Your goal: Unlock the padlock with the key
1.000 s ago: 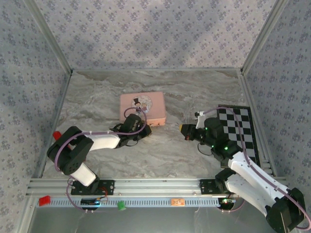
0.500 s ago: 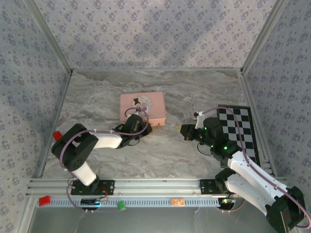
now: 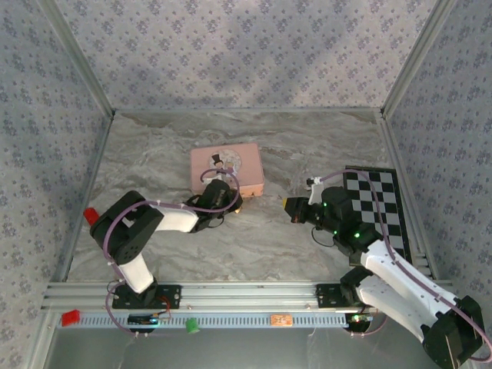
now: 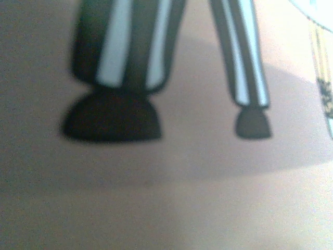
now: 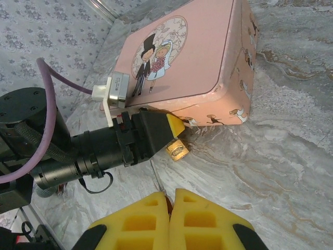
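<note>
The small brass padlock point(image 5: 177, 151) sits at the front edge of the pink tin point(image 5: 192, 57), just off the marble table. My left gripper point(image 5: 176, 130) has its yellow fingertip right on top of the padlock. The shackle is hidden behind that finger, so I cannot tell whether the jaws grip it. My right gripper point(image 5: 170, 194) is shut on the key point(image 5: 156, 177), whose thin silver blade points towards the left gripper, a short way from the padlock. From above, the left gripper point(image 3: 233, 201) is at the tin's point(image 3: 227, 165) front edge and the right gripper point(image 3: 292, 209) faces it. The left wrist view shows the tin's lid point(image 4: 182, 172), blurred and very close.
A black-and-white checkerboard point(image 3: 380, 204) lies at the right under the right arm. Patterned walls close the table on three sides. A red block point(image 3: 90, 214) sits at the left wall. A red tag point(image 3: 71, 316) and a green knob point(image 3: 192, 326) are on the front rail.
The left arm has moved its gripper slightly towards the tin and turned it a little. The right arm and the key have not moved.
</note>
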Motion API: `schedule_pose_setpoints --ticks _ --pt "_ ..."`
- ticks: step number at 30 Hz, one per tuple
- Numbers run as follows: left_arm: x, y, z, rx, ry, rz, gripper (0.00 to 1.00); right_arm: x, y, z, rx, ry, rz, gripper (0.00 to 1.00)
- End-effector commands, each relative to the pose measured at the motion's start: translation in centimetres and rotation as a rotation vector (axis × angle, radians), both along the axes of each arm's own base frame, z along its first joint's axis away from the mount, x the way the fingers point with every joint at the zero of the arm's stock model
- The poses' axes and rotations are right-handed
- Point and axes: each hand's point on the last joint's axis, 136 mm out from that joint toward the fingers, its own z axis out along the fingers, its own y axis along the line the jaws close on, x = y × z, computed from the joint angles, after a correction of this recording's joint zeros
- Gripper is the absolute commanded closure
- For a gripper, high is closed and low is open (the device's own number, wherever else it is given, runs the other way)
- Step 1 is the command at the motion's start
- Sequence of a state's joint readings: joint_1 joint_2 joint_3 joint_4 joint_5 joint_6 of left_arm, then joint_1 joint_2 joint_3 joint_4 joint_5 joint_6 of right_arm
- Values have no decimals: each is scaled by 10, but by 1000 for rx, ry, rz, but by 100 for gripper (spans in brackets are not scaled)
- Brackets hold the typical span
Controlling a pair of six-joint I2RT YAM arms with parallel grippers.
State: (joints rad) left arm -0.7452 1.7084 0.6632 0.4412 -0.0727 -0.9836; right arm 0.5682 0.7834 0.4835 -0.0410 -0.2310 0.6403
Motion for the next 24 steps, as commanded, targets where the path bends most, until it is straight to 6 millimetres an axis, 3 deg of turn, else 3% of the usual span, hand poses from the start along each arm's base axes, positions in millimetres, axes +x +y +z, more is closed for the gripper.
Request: schedule_pose_setpoints --ticks 1,13,24 --pt "-38 8 -41 93 160 -63 76 2 0 12 12 -14 -14 100" --pt "-44 7 -26 55 120 -76 85 8 7 15 -10 -3 0 100" --pt "-40 9 -12 36 85 -81 89 14 2 -1 -47 80 -78 100"
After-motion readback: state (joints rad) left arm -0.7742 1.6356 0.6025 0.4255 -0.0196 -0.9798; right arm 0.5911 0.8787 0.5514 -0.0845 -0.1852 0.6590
